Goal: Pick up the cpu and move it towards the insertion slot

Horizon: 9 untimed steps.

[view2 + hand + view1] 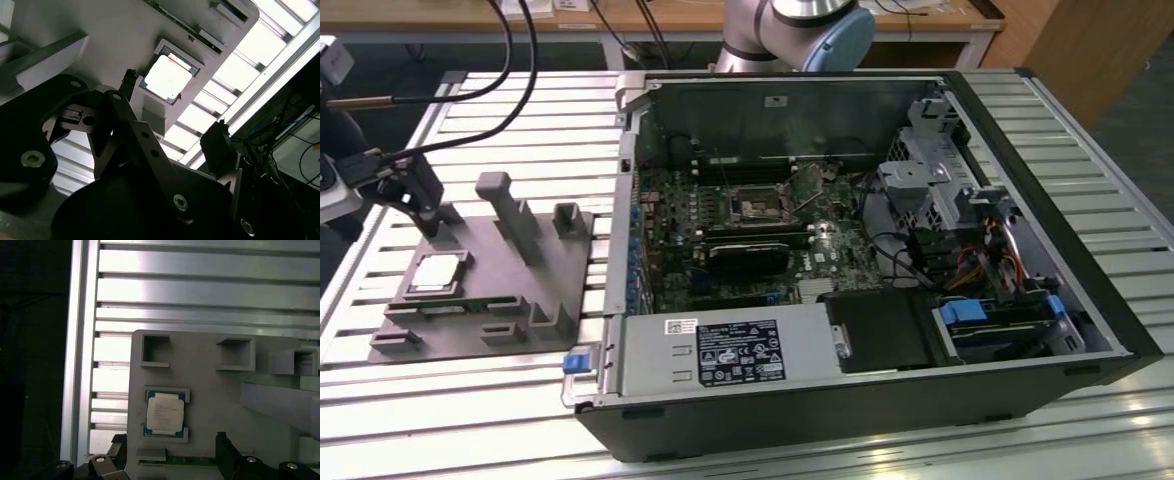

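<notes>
Right, closest to the lens in the first wrist view, the pincer [170, 441] hangs with its two black fingers [223, 442] spread wide and nothing between them. I'd judge it's opened up to straddle the chip rather than knock it.

Just beyond the fingertips lies the cpu [164, 413], flat and shiny side up, seated in a shallow square pocket of the grey fixture [210, 390]. That pocket has raised lips on two opposite sides. To my eye it is cut to keep the chip square while leaving the other two edges free, and the fingers line up with exactly those edges. No contact here: the pincer is near the cpu but apart from it, so the pick is not yet made.

Just beside the pocket, a thin green memory stick [185, 459] lies in its own groove, clear of the fingers. Under the fixture runs the slatted metal tabletop [200, 290].

Over to the exterior view now. The fixture sits toward that view's left, and toward its right the open computer case [854, 420] lies on its side with the motherboard facing up. There, well apart from the chip, is the insertion slot [754, 207], a dark square socket open to an approach from above. Farthest back, the arm's base [781, 30] stands behind the case.
</notes>
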{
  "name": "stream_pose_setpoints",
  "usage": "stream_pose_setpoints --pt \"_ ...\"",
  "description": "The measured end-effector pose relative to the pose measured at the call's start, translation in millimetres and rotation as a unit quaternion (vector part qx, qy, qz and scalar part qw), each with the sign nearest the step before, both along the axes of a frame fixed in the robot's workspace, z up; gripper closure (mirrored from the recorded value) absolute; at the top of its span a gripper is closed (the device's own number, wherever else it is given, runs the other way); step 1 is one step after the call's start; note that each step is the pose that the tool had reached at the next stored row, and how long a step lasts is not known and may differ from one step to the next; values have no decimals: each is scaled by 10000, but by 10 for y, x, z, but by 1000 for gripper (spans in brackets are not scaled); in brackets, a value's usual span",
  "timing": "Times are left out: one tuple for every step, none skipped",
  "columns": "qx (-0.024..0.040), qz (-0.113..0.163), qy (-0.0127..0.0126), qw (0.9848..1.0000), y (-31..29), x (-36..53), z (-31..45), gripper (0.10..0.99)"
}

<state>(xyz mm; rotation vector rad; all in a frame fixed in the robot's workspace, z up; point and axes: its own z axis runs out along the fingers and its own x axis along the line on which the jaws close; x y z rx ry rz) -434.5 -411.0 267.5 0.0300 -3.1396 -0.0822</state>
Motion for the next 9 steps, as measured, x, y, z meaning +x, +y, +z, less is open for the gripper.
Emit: stream_pose_setpoints --pt "0 0 0 10000 0 0 -4 290" --pt "0 0 0 10000 0 0 -8 290" --pt "0 0 0 10000 0 0 -12 290" --pt "0 0 0 10000 0 0 -16 290" --pt "0 0 0 10000 0 0 -20 290" --pt "0 0 0 10000 0 0 -24 290" --pt "0 0 0 10000 0 0 -28 290" --pt "0 0 0 10000 0 0 -31 290" --pt "0 0 0 10000 0 0 -35 290"
